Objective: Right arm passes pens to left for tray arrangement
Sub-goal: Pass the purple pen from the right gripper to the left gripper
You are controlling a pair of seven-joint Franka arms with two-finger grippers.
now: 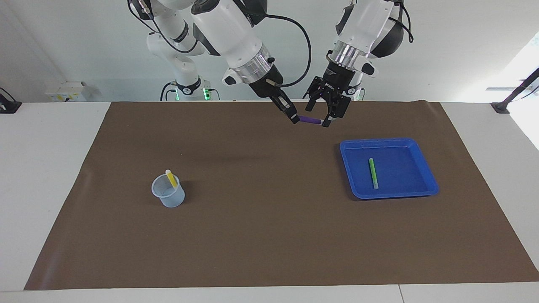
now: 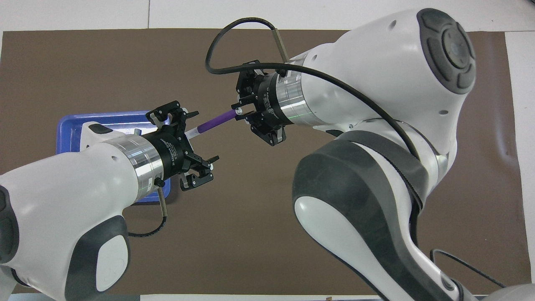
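Note:
My right gripper [image 1: 294, 119] is shut on the butt end of the purple pen [image 1: 310, 120] and holds it level in the air over the brown mat, beside the tray's nearer edge. It also shows in the overhead view [image 2: 238, 112], with the pen [image 2: 215, 122]. My left gripper [image 1: 318, 117] [image 2: 204, 136] is open, and the pen's whitish tip lies between its fingers. The green pen [image 1: 372, 172] lies in the blue tray [image 1: 400, 145] [image 2: 69, 129]. The yellow pen [image 1: 171, 178] stands in a translucent cup. The overhead view hides the green and yellow pens.
The translucent bluish cup [image 1: 169, 195] stands on the brown mat [image 1: 269, 235] toward the right arm's end of the table. A black cable loops off the right arm's wrist [image 2: 234, 46]. White table shows around the mat.

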